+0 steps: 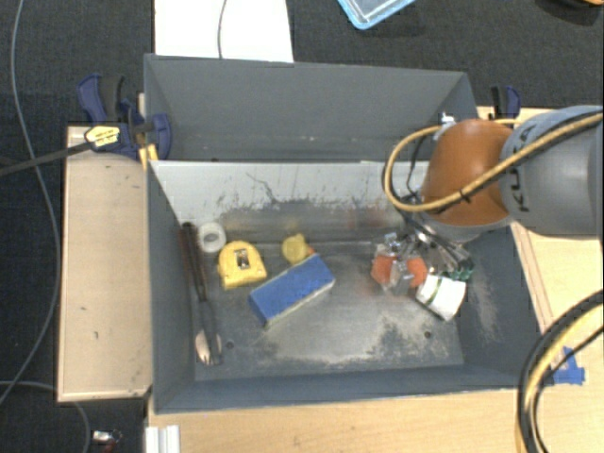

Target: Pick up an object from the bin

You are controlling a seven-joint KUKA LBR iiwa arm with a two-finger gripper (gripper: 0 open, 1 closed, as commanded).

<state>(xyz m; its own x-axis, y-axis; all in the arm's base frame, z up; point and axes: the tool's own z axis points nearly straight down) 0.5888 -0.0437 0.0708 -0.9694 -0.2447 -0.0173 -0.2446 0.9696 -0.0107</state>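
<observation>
My gripper point(400, 253) is low over the right part of the bin floor, under the arm's orange cover. Directly below it lies a small orange-red thing point(385, 270), touching or nearly touching the gripper; I cannot tell whether it is held. Just to its right a white block with a green and dark end point(442, 294) lies tilted on the floor.
To the left lie a blue rectangular sponge point(293, 288), a yellow tape measure point(241, 263), a small yellow lump point(296, 247), a small white tape roll point(209, 237) and a long dark tool point(199, 295) along the left wall.
</observation>
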